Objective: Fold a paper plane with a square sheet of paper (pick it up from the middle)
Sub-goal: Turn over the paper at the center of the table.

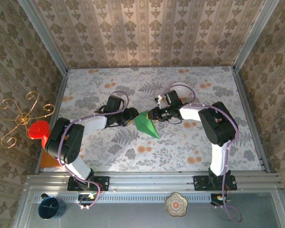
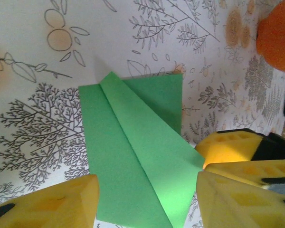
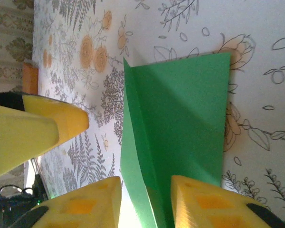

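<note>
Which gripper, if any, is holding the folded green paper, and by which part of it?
Neither clearly. The paper plane lies on the table; the left gripper and right gripper straddle its edges with jaws apart, and contact cannot be told.

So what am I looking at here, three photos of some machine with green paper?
Two robot arms are bolted to a table's near edge. One photo looks down from above; the other two come from cameras on each wrist, so the yellow blocks are that arm's own fingers. On the flowered table lies a green paper plane, folded to a point. The left claw and right claw meet at its far end. The right claw's fingers straddle a raised fold. Whether either grips the paper, I cannot tell.
</note>
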